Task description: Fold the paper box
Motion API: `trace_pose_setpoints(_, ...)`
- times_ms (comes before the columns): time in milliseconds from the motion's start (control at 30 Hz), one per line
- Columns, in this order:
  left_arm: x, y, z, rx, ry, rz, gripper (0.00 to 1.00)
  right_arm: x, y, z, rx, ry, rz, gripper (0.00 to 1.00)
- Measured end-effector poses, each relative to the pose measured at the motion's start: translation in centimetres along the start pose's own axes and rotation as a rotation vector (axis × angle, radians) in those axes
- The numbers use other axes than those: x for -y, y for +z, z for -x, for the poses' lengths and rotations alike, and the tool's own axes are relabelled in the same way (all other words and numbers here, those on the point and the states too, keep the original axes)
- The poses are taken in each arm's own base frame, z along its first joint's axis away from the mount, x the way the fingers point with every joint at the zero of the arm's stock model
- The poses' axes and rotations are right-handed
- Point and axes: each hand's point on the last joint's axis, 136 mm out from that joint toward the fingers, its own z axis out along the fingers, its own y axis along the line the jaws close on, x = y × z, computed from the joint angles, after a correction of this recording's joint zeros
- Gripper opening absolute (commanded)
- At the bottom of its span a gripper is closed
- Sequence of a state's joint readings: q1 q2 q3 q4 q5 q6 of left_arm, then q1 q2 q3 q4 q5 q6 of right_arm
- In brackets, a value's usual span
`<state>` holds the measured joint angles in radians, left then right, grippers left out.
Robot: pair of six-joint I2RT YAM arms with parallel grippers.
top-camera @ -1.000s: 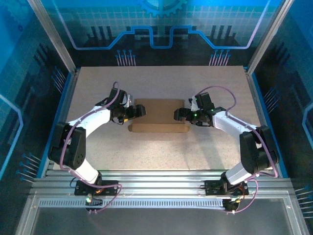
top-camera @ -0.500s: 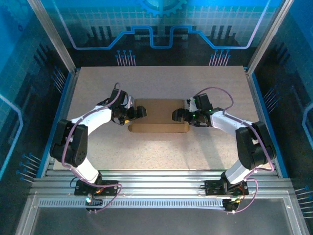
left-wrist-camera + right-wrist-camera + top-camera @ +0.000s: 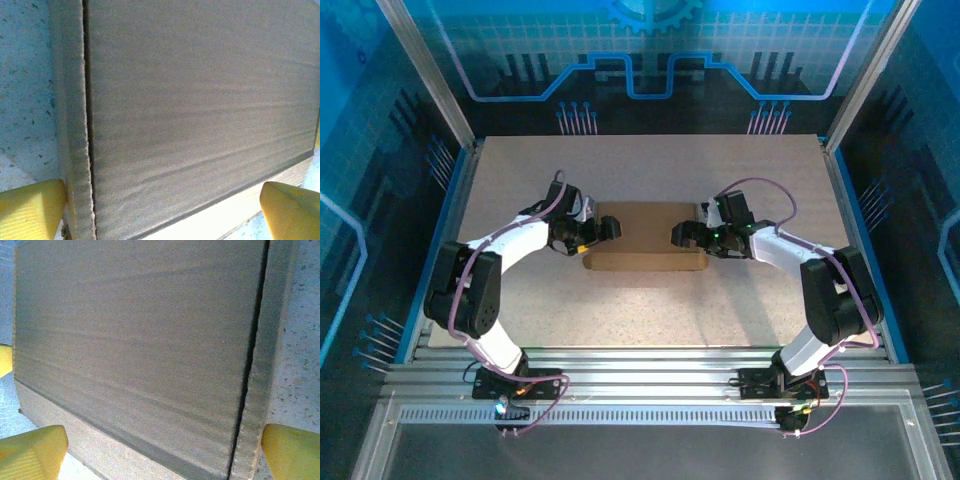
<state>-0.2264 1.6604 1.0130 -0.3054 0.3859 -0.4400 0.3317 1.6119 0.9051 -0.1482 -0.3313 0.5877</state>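
Observation:
The paper box (image 3: 645,235) is a slim brown cardboard carton lying flat mid-table, with a narrow front flap along its near edge. My left gripper (image 3: 603,230) is open at the box's left end. My right gripper (image 3: 685,235) is open at its right end. In the left wrist view the box (image 3: 200,100) spans the space between the yellow fingertips (image 3: 30,207), a dark seam running down its left side. The right wrist view shows the box (image 3: 140,330) the same way between wide-spread fingertips (image 3: 35,450). Nothing is gripped, and I cannot tell whether the fingers touch the cardboard.
The speckled table (image 3: 650,310) stretches on all sides of the box. Blue side rails (image 3: 440,230) and the back wall panel (image 3: 640,60) bound it. A ribbed metal base (image 3: 640,365) lies along the near edge by the arm mounts.
My right gripper has slid a little left, further over the box's right end. The left gripper has barely shifted. Both stay open.

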Motion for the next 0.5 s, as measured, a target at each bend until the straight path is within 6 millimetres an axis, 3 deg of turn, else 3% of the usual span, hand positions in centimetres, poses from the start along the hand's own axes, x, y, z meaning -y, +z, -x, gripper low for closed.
trace_pose_setpoints(133,1.0,-1.1,0.4,0.024,0.01,-0.029,0.99,-0.2,-0.5,0.0,0.005,-0.003,0.001,1.0)
trace_pose_setpoints(500,4.3,-4.6,1.1,0.069,0.028,-0.114,0.99,-2.1,-4.7,1.1,0.08,-0.01,0.038,1.0)
